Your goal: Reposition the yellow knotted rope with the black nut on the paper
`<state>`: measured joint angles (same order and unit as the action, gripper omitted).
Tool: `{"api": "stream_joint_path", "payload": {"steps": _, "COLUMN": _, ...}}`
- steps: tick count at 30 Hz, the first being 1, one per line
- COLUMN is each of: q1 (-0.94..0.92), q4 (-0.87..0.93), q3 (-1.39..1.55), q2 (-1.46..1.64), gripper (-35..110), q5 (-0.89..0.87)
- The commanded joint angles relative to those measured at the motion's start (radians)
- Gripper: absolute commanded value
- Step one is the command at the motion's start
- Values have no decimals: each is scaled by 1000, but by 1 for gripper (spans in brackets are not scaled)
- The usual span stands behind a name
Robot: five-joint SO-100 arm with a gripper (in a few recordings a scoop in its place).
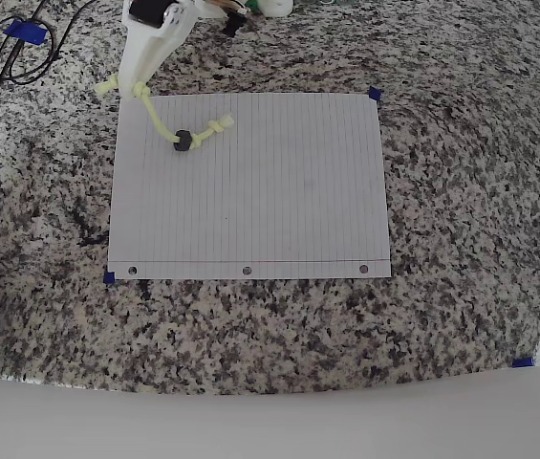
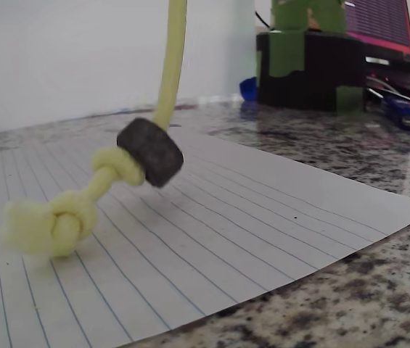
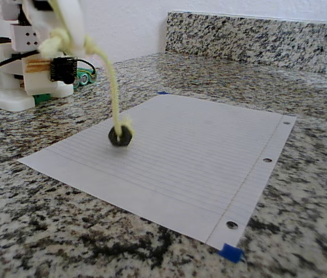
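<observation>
End effector (image 1: 138, 84) grips yellow knotted rope (image 1: 162, 124), black nut (image 1: 183, 142) touching paper (image 1: 270, 201).

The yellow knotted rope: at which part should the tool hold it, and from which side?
Best near its upper knot, where the tool already appears to hold it, coming from above. The yellow knotted rope hangs taut there, and the knot should stop slipping; the black nut weighs the lower end on the paper.
</observation>
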<state>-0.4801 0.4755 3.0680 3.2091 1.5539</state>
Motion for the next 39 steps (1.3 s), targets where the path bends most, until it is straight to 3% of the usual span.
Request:
{"api": "stream_joint_path", "payload": {"steps": 1, "q1": 67, "q4": -101, "q3": -8, "q2": -14, "gripper": 0, "q5": -29}}
{"api": "stream_joint_path", "payload": {"steps": 9, "q1": 334, "q4": -141, "q3": -9, "q2": -83, "gripper": 0, "q5": -163}}
{"api": "stream_joint_path", "payload": {"steps": 15, "q1": 460, "q4": -89, "q3": -9, "q2": -149, "gripper": 0, "q5": -445}}
{"api": "stream_joint_path", "payload": {"steps": 24, "q1": 492, "q4": -61, "q3": -11, "q2": -140, "gripper": 0, "q5": -825}}
{"api": "stream_joint_path", "payload": {"steps": 39, "q1": 816, "q4": 66, "q3": 21, "q2": -86, "gripper": 0, "q5": -844}}
